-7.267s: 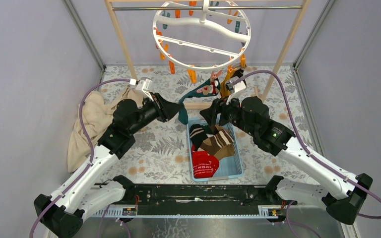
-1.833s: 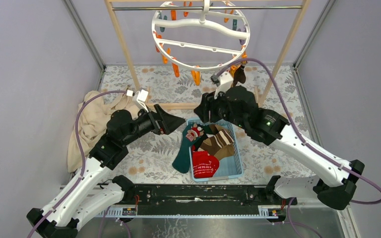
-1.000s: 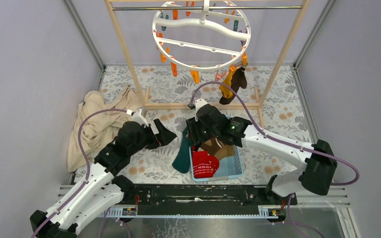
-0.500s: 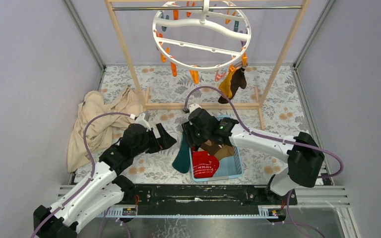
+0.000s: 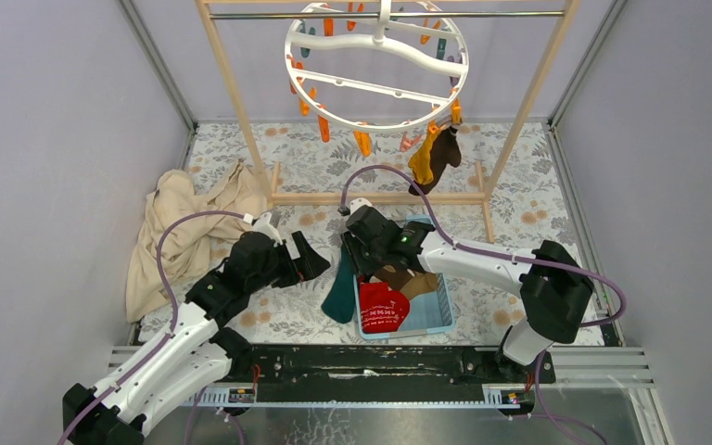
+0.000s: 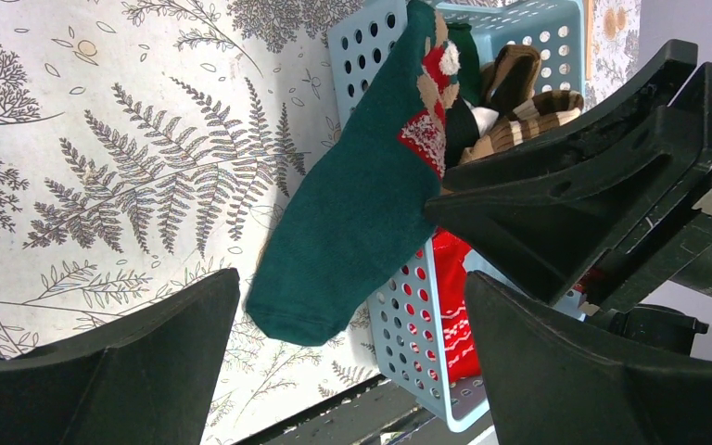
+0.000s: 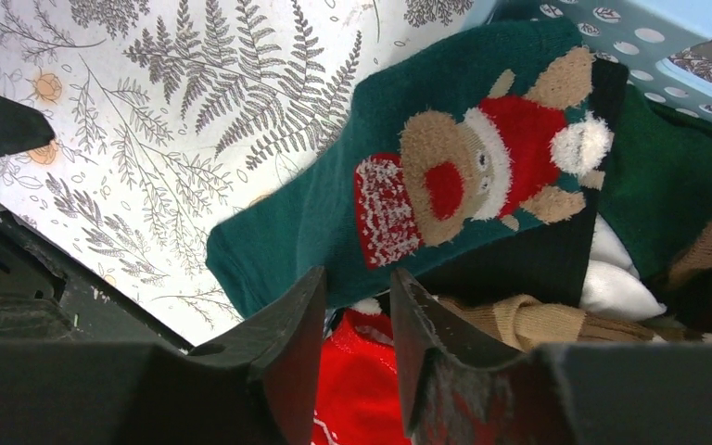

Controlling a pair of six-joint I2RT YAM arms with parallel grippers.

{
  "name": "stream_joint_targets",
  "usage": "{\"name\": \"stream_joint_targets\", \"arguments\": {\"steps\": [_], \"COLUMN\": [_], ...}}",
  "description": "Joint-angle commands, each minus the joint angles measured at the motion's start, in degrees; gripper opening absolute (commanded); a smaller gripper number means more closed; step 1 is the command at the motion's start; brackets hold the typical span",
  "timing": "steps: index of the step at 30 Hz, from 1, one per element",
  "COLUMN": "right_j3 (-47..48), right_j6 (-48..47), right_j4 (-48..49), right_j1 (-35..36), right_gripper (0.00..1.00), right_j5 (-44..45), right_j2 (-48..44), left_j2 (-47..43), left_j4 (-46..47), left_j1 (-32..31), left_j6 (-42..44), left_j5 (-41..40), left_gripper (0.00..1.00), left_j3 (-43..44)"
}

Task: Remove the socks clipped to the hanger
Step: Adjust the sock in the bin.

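The white ring hanger hangs from the rack's top bar. A mustard sock and a brown sock stay clipped at its right rim. A dark green reindeer sock lies draped over the blue basket's left wall. My right gripper hovers just above that sock's edge, jaws narrowly apart with nothing pinched between them. My left gripper stands wide open left of the basket, facing the sock.
The basket holds a red patterned sock, brown striped socks and others. A beige cloth lies heaped at the left. Wooden rack posts and its base bar stand behind the arms. Orange clips dangle free.
My right gripper has come down onto the basket's left wall over the green sock, and its jaws have narrowed. The left arm has come down and its gripper has opened wide.
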Motion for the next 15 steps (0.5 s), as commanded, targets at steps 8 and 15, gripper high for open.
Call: {"name": "stream_joint_targets", "arguments": {"steps": [8,15], "right_j3": [3.63,3.37], "right_j6": [-0.68,-1.5], "right_j4": [3.07,2.35], "right_j1": [0.53,0.53], "right_gripper": [0.15,0.03], "right_j5": [1.28,2.22], "right_j2": [-0.66,-4.66], "left_j2": [-0.63,-0.32], "left_j4": [2.4,2.42], "left_j1": [-0.25,-0.23], "left_j6": [-0.22,1.31], "left_j5": [2.31,3.78], "left_gripper": [0.99,0.99], "left_j3": [-0.6,1.36]}}
